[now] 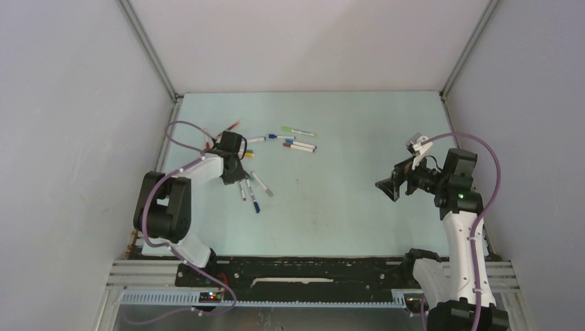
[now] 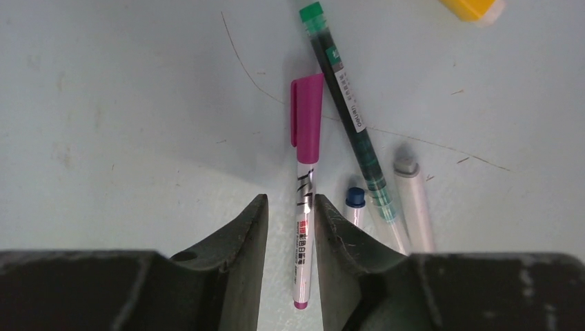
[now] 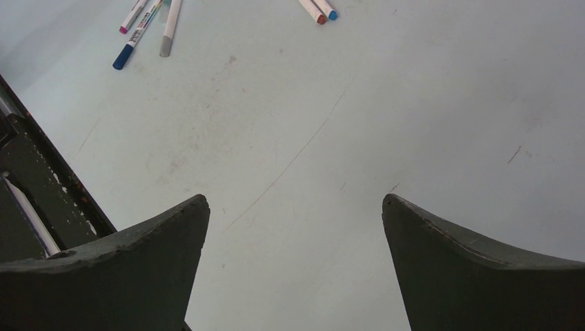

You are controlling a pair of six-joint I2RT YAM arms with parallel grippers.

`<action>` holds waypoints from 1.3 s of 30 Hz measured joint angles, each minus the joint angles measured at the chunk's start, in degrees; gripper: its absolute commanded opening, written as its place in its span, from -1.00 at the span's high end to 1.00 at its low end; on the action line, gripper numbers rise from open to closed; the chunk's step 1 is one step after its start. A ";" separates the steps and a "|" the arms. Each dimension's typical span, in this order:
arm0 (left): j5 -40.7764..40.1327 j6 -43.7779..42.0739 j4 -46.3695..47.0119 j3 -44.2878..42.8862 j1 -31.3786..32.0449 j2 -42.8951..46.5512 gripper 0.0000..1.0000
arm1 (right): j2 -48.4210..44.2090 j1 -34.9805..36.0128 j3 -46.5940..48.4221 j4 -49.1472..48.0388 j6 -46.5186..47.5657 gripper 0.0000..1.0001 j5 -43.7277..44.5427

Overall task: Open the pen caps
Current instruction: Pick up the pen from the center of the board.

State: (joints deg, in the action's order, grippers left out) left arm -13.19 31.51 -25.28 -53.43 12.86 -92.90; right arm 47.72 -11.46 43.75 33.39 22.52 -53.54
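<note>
Dark fingers of the left gripper (image 2: 290,201) flank the white barrel of the magenta-capped pen (image 2: 303,227); whether it is clamped yet I cannot tell. Best to pinch squarely, well below the magenta cap (image 2: 307,117), leaving that free for the right gripper (image 3: 295,207), which is spread wide and empty. The pens (image 1: 298,131) lie toward the far-left corner of the worktop (image 1: 359,207): four by the left gripper, roughly ten overall, some hidden.

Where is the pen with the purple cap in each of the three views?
Top external: the purple-capped pen lies left of centre.
Left wrist: centre, between the fingers of the left claw.
Right wrist: top-left corner.
Shared landmark: the grey-ended pen beside it.
</note>
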 measured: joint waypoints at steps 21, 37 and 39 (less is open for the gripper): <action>0.31 -0.04 -2.99 -2.01 0.96 -3.63 0.61 | 0.00 0.11 0.00 0.00 0.00 -1.00 0.00; -1.29 -0.07 -4.17 -0.70 1.88 4.94 1.00 | -0.46 0.72 0.00 0.26 0.02 -1.00 -0.92; -0.09 -0.04 -2.01 2.32 2.51 11.26 1.00 | -0.46 1.31 0.00 0.57 0.04 -1.00 -2.01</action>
State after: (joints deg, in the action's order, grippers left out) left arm -13.28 31.46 -27.29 -51.11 15.38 -81.65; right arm 47.27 -10.15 43.75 33.95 22.57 -55.55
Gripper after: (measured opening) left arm 0.031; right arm 0.997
